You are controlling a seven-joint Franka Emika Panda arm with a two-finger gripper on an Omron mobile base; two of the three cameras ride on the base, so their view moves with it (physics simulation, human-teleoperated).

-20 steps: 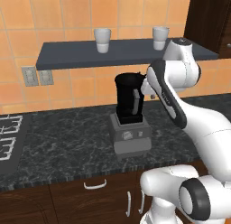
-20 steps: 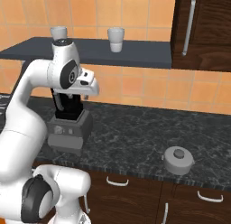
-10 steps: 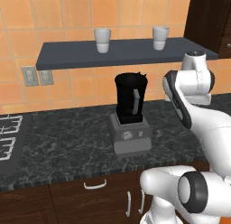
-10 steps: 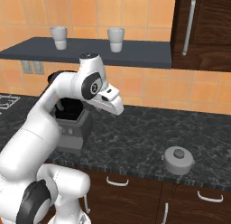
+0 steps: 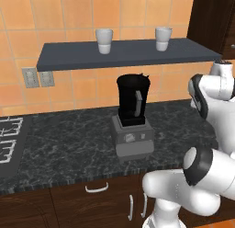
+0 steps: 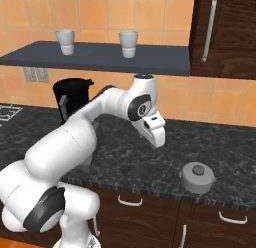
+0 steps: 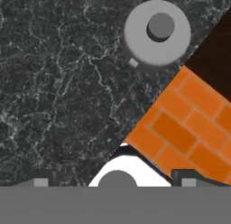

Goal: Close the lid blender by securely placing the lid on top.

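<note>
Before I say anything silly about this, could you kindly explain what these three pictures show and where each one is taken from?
It is a simulated kitchen with a white robot arm on a mobile base. Two pictures come from cameras on the base, left and right behind the arm. The third looks along the end effector, whose jaws are open and hold nothing. On the dark stone counter stands the blender, its black jar uncovered. The grey lid lies further right near the counter's front edge; the hand camera sees it from above. Two white cups sit on the wall shelf.
</note>
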